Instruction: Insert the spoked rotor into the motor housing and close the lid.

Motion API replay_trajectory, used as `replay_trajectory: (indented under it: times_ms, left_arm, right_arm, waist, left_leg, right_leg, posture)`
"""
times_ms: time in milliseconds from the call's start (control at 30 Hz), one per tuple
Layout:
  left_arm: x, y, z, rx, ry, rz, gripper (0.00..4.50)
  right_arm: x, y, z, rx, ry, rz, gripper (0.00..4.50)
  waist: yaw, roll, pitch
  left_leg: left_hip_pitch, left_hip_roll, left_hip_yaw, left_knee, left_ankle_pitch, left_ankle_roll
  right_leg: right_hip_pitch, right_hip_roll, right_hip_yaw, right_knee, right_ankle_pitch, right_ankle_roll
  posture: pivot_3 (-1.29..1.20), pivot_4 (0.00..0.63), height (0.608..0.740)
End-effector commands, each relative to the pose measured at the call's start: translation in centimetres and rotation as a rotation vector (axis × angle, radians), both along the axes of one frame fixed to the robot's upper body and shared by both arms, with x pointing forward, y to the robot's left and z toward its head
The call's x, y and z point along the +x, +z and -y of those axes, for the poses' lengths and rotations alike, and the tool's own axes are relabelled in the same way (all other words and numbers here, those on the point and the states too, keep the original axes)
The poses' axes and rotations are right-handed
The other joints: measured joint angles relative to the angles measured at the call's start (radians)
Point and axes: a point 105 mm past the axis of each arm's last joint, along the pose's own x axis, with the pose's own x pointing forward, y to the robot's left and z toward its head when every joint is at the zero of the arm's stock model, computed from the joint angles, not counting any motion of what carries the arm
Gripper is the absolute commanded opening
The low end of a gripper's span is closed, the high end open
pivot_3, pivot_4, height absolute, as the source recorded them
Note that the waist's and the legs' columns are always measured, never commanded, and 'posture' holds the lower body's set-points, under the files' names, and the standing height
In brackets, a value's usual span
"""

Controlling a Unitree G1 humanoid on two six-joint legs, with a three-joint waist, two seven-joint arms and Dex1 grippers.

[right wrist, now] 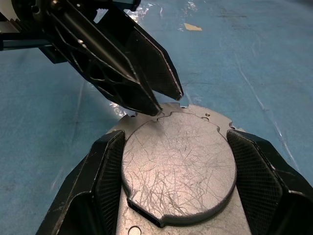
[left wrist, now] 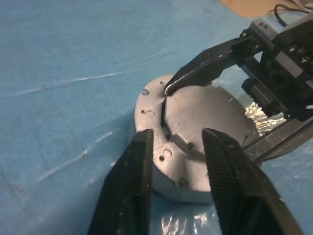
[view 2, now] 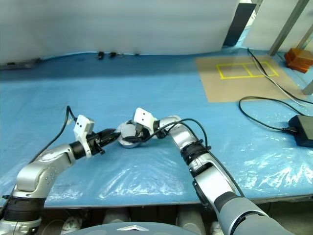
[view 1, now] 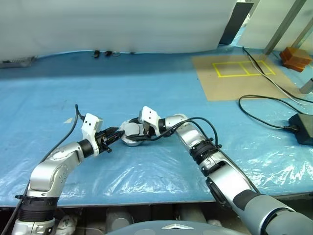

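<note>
The motor housing (left wrist: 188, 182) lies on the blue sheet in front of me, a round silver-grey case. Its lid (right wrist: 178, 161) lies flat on it, smooth scratched face up. My right gripper (right wrist: 177, 139) reaches in from the right and is shut on the lid, one finger on each side of it. From the left comes my left gripper (left wrist: 178, 134), its fingers (right wrist: 146, 93) a narrow gap apart with nothing between them. Their tips are at the housing's rim by the lid's edge. The spoked rotor is hidden.
Blue plastic sheeting (view 1: 98, 93) covers the table, with its front edge (view 1: 146, 198) close to me. Far right lie black cables (view 1: 264, 105) and a black box (view 1: 304, 128). A brown board with yellow tape squares (view 1: 239, 73) and an orange block (view 1: 295, 58) sit at the back right.
</note>
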Motion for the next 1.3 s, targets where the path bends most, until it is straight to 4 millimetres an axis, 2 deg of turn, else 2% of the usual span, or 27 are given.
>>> replay_trajectory:
  times_ms: [33,67,100,233,333,500,633,733,833,1000,1100,1300]
  left_arm:
    - [0.1,0.4,0.6,-0.022,-0.04,0.019,0.44]
    - [0.0,0.4,0.7,-0.025,-0.048,0.016,0.11]
    - [-0.1,0.2,0.7,-0.02,-0.05,0.009,0.03]
    - [0.0,-0.9,-0.1,0.052,-0.028,-0.015,0.03]
    - [0.5,-1.0,-1.3,0.059,0.03,-0.012,0.03]
    - [-0.3,-1.2,-2.7,0.048,0.049,-0.02,0.03]
    - [-1.0,-1.5,-1.4,0.034,-0.007,-0.028,0.03]
    - [-0.5,-1.1,-0.3,0.031,-0.027,-0.008,0.03]
    - [-0.1,-0.4,-0.3,0.013,-0.018,0.007,0.03]
    - [-0.8,-1.0,-3.0,0.022,0.026,-0.048,0.03]
    - [-0.9,-0.8,-3.8,0.019,0.046,-0.043,0.03]
    - [-0.8,1.2,-1.7,-0.027,-0.036,0.03,0.03]
  right_arm:
    - [-0.3,-4.6,2.8,-0.151,-0.084,-0.116,2.97]
    - [-0.3,-4.7,2.8,-0.155,-0.085,-0.114,2.97]
    - [-0.3,-4.7,2.9,-0.158,-0.087,-0.113,2.97]
    - [-0.2,-4.7,3.1,-0.157,-0.095,-0.118,2.97]
    - [-0.1,-4.7,3.2,-0.153,-0.1,-0.124,2.97]
    - [-0.2,-4.7,3.3,-0.151,-0.103,-0.127,2.97]
    - [-0.3,-4.8,3.5,-0.154,-0.105,-0.133,2.97]
    - [-0.4,-4.9,3.6,-0.161,-0.099,-0.133,2.97]
    - [-0.4,-4.8,3.6,-0.163,-0.096,-0.133,2.97]
    - [-0.1,-4.8,3.9,-0.164,-0.108,-0.131,2.97]
    - [-0.2,-4.9,3.9,-0.163,-0.11,-0.135,2.97]
    - [-0.6,-5.3,3.8,-0.169,-0.096,-0.14,2.97]
  waist:
    - [-0.002,0.0,0.0]
    - [-0.003,0.0,0.0]
    - [-0.003,0.0,0.0]
    - [-0.002,0.0,0.0]
    - [0.0,0.002,-0.001]
    - [0.0,0.003,-0.002]
    - [0.004,0.003,-0.002]
    - [0.009,0.004,-0.002]
    - [0.012,0.005,-0.001]
    - [0.009,0.005,-0.001]
    - [0.009,0.005,-0.001]
    - [0.011,0.005,-0.001]
  left_leg:
    - [-0.001,0.0,0.0,0.0,0.0,0.0]
    - [-0.001,0.0,0.0,0.0,0.0,0.0]
    - [-0.001,0.0,0.0,0.0,0.0,0.0]
    - [-0.001,0.0,0.0,-0.001,0.0,0.0]
    - [-0.001,0.0,0.0,-0.002,0.0,0.0]
    - [-0.001,0.0,0.0,-0.003,0.0,0.0]
    - [-0.001,0.0,0.0,-0.005,0.0,0.0]
    - [-0.001,0.0,0.001,-0.006,0.0,0.001]
    - [-0.001,0.0,0.001,-0.007,-0.002,0.003]
    - [-0.001,-0.001,0.001,-0.008,-0.002,0.003]
    - [-0.001,-0.001,0.001,-0.008,-0.002,0.003]
    - [-0.001,-0.001,0.001,-0.01,-0.002,0.004]
  right_leg:
    - [0.0,0.0,0.0,-0.001,0.0,0.0]
    - [0.0,0.0,0.0,-0.002,0.0,0.0]
    - [0.0,0.0,0.0,-0.002,0.0,0.0]
    - [0.0,0.0,0.0,-0.003,0.0,0.0]
    - [0.001,0.0,0.0,-0.004,0.0,0.0]
    - [0.001,0.0,0.0,-0.006,0.0,0.0]
    - [0.001,0.0,-0.001,-0.008,0.0,0.0]
    - [0.001,-0.001,-0.001,-0.008,0.0,0.0]
    - [0.001,-0.001,-0.001,-0.008,0.0,0.0]
    - [0.0,-0.001,-0.001,-0.009,0.0,0.001]
    - [0.0,0.0,-0.001,-0.009,-0.001,0.002]
    - [0.0,-0.001,-0.001,-0.01,-0.001,0.002]
  posture:
    - [0.0,0.15,0.74]
    - [0.0,0.15,0.74]
    - [0.0,0.15,0.74]
    - [0.0,0.15,0.74]
    - [0.0,0.15,0.74]
    - [0.0,0.15,0.74]
    - [0.0,0.15,0.74]
    - [0.0,0.15,0.74]
    - [0.0,0.15,0.74]
    - [0.0,0.15,0.74]
    - [0.0,0.15,0.74]
    - [0.0,0.15,0.74]
